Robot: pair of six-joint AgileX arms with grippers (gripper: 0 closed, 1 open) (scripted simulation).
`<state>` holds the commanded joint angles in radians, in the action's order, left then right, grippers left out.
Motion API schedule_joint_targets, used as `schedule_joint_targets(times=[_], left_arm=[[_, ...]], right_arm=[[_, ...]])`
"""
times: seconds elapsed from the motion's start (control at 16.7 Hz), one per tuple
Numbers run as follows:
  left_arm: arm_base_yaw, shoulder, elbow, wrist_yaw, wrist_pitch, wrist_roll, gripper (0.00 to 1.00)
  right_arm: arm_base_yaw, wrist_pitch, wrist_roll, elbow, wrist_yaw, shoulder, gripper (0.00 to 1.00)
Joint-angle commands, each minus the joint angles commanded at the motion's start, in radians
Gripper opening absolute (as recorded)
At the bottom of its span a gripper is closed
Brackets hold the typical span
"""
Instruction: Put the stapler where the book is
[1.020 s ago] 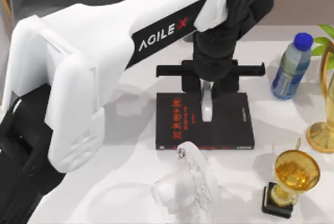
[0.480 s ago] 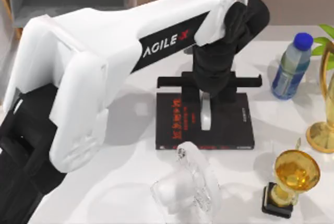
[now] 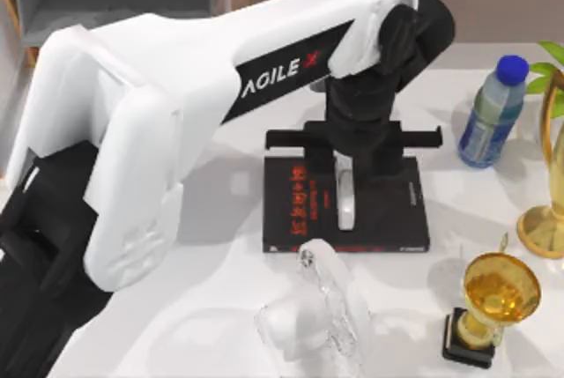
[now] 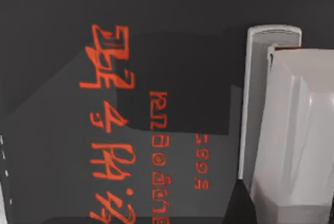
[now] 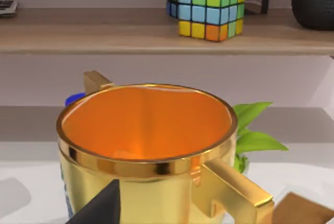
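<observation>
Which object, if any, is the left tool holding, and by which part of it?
The left tool is over the book, at the far end of the stapler lying there. Whether it grips that end cannot be told.

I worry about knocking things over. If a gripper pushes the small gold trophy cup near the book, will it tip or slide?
The small gold trophy cup probably tips rather than slides: a wide bowl sits on a thin stem above a small black base. It looks rigid and glossy, so likely slippery to pinch. A push low at the base seems safer.

White table [image 3: 220, 246] bears book [image 3: 388, 211]; bottle [image 3: 490, 114]; trophies [image 3: 493, 303].
</observation>
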<state>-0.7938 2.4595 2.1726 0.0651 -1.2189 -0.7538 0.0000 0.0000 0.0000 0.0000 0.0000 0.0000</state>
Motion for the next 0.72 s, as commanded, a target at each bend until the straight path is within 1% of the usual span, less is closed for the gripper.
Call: schedule_joint_targets(times=[0.36, 0.42, 0.72], left_arm=[[0.0, 0.0, 0.0, 0.0, 0.0, 0.0, 0.98], [0.0, 0.0, 0.0, 0.0, 0.0, 0.0, 1.0], [0.0, 0.0, 0.0, 0.0, 0.0, 0.0, 1.0]], right_arm=[[0.0, 0.0, 0.0, 0.0, 0.0, 0.0, 1.0], [0.0, 0.0, 0.0, 0.0, 0.0, 0.0, 1.0], [0.0, 0.0, 0.0, 0.0, 0.0, 0.0, 1.0]])
